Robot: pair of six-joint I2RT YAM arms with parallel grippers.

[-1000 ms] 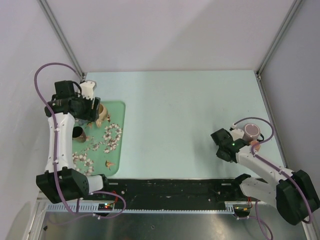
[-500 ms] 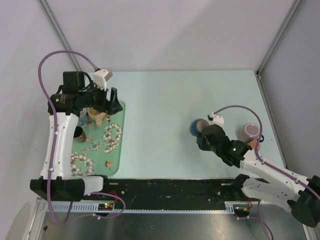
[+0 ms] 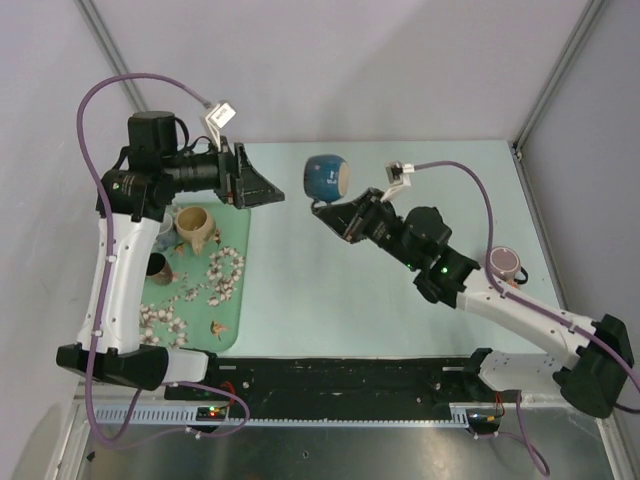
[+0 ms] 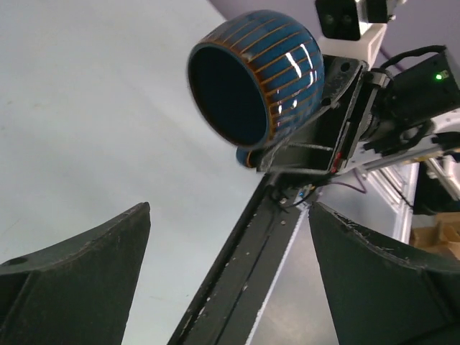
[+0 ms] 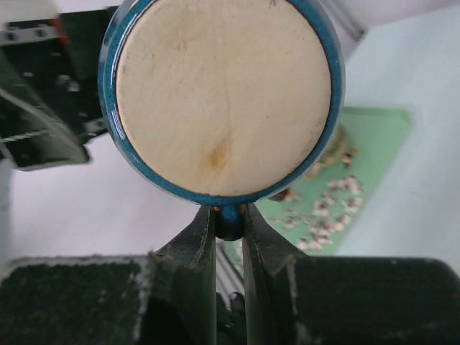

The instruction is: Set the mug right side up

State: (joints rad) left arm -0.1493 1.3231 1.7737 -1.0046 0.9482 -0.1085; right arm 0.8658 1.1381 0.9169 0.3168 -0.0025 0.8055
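Pale desk below: right hand clenched on a raised blue mug's handle, mouth facing the left hand, which gapes, held level. Tan mug sits on green mat.

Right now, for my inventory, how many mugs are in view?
5: a blue mug in the right gripper, a tan mug, a pale blue-grey mug and a dark mug on the green mat, a mauve mug at far right. The left arm may hide more.

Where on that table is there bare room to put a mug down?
The table is bare in the middle, from the green mat to the mauve mug, and so is its far edge. The mat is crowded: tan mug, pale blue-grey mug, dark cup, pale bits.
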